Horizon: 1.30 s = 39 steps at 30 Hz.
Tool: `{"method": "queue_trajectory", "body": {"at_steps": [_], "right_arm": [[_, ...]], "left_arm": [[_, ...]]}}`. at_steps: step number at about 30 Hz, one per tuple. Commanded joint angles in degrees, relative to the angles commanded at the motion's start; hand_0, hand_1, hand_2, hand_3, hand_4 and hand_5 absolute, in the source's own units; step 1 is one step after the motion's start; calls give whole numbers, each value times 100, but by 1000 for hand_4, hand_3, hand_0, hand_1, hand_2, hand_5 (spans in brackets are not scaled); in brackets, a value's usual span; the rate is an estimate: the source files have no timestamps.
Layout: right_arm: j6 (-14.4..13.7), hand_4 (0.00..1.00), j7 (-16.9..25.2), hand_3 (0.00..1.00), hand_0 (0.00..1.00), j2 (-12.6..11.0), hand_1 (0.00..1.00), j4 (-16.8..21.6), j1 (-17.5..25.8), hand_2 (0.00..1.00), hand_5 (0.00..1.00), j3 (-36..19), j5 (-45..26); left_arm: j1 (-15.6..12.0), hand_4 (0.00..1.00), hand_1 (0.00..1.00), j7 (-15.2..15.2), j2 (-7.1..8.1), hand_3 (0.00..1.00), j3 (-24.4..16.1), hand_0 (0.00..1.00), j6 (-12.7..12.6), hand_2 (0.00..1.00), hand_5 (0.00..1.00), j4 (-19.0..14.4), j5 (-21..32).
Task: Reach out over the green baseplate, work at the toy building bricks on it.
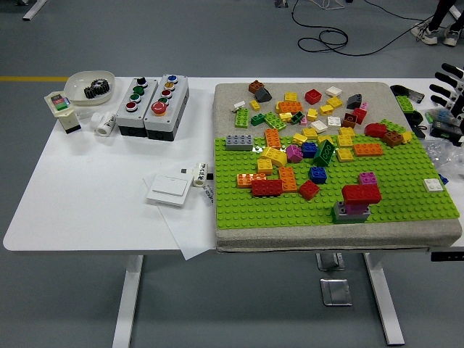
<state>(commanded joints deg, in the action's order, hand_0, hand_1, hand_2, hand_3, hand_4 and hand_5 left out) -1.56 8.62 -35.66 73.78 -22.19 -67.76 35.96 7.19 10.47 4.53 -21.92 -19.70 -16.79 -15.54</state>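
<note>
The right hand (451,90) is cut off by the picture's right edge: only a few black fingers (442,74) show, spread and holding nothing, beside the baseplate's far right corner and not over it. The rest of that arm is out of frame, and so is the whole left arm.

The green baseplate (406,206) lies on a grey mat (232,98) on the right half of the white bench (87,196), its long axis running left to right. Loose bricks (312,123) crowd its far part and spill onto the mat beyond it; in that heap many overlap and single pieces are hard to tell apart. Nearer, a red brick (267,188) lies with its long side left to right, touching an orange brick (288,179). Toward the near right a small stack (355,201) stands upright: a grey piece at the bottom, pink in the middle, a red piece on top. A small white brick (433,185) sits alone near the right edge.

On the left of the bench are two button boxes (152,105), a white bowl (90,85) with dark gears, and a white switch (170,190) on paper.
</note>
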Motion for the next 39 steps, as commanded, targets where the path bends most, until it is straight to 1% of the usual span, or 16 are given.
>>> {"method": "queue_trajectory", "body": {"at_steps": [7,8,11,16,26,39], "right_arm": [[10,998,-24,870,906,2,836,-40,6,861,889,-38,45],[10,998,-24,867,905,0,837,-42,2,862,905,-42,55],[-1,998,-6,867,905,2,837,-40,-7,862,905,-50,67],[-12,998,24,864,905,-13,837,-43,-32,862,905,-9,69],[1,998,60,859,908,23,845,-92,-9,872,903,42,115],[-34,998,109,852,910,88,850,-123,127,870,891,-14,127]], "left_arm": [[6,560,681,9,-1,548,-9,602,9,645,611,-2,-22],[13,559,681,14,-9,548,-24,601,9,645,610,7,-41],[31,559,681,11,-48,548,-78,601,-16,645,610,39,-36],[50,559,681,8,-54,547,-64,601,-14,646,610,36,-19],[3,559,680,10,-27,547,-42,602,14,645,610,29,-31],[-60,559,680,101,21,547,-129,601,69,645,609,6,-332]]}}
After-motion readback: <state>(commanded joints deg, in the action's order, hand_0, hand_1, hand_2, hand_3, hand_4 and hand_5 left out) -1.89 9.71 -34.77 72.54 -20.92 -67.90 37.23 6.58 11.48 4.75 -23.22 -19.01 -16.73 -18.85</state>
